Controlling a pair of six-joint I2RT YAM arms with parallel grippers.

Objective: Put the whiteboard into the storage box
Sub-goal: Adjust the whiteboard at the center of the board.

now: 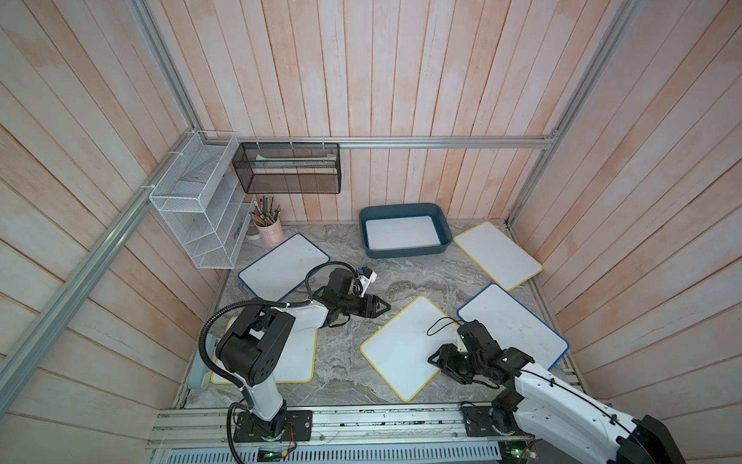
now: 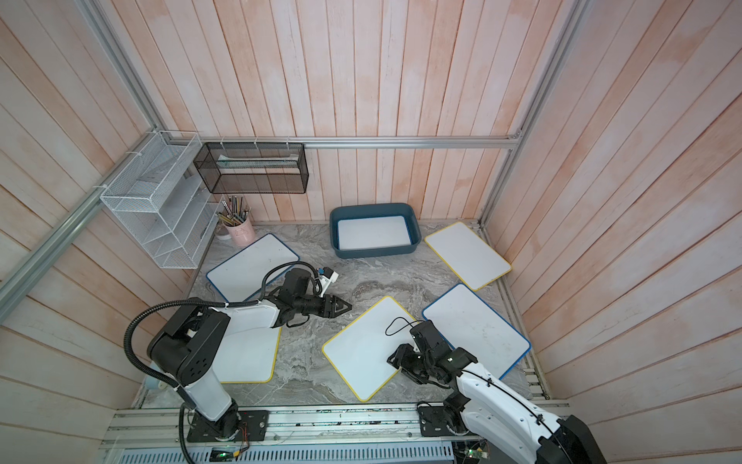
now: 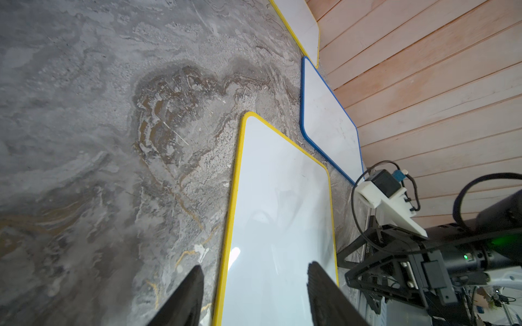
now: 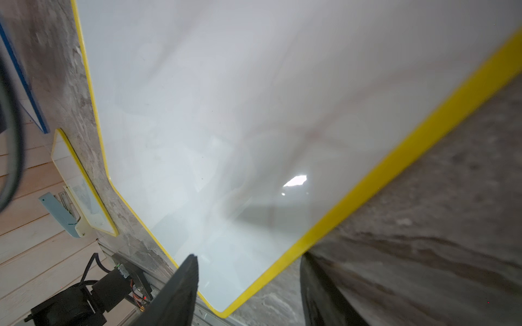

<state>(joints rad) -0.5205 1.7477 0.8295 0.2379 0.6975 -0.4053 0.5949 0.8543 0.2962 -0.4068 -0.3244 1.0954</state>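
Right gripper (image 4: 250, 261) stands with its jaws parted and nothing between them. One finger is above the glossy face of the yellow-framed whiteboard (image 1: 401, 347), and the other is just outside its near edge, over the marble table (image 1: 353, 281). Whether either finger touches the board I cannot tell. That board lies flat, so only its rim offers a hold. It looks thin, stiff and light, with a slick face, so a pinch across the yellow frame near the middle of that edge should tip it up without slipping. Across the board, the left gripper (image 1: 383, 307) hovers, also parted and empty. Farther off, against the back wall, the storage box (image 1: 405, 252) already holds another whiteboard (image 1: 401, 233).
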